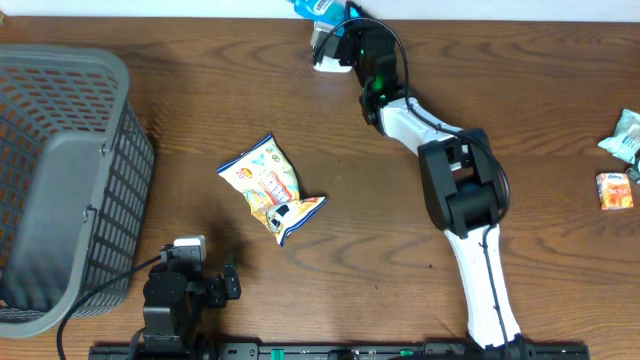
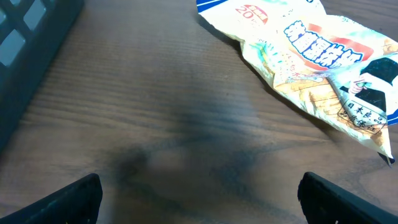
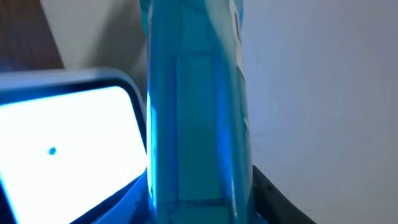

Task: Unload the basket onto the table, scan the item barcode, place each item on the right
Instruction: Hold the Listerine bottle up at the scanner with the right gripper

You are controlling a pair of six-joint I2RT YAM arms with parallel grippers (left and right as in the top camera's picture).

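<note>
Blue plastic packet [image 1: 322,8]: top centre of frame, clamped in right gripper [image 1: 338,28], held just beside white glowing scanner [image 3: 68,143]. Scan apparently under way, completion unconfirmed. Left gripper [image 2: 199,202]: jaws apart, empty, lower left.

Colours and patterns, tabletop
Brown wood-grain table [image 1: 200,100]; grey lattice basket [image 1: 130,180]; yellow-and-white bag [image 1: 270,188], red and blue print; blue packet [image 1: 322,8]; white scanner [image 1: 330,64]; orange pack [image 1: 613,190].

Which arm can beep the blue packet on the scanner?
Right. The right pincer holds the shiny blue plastic packet beside the glowing white scanner. The left pincer hangs open, far off.
</note>
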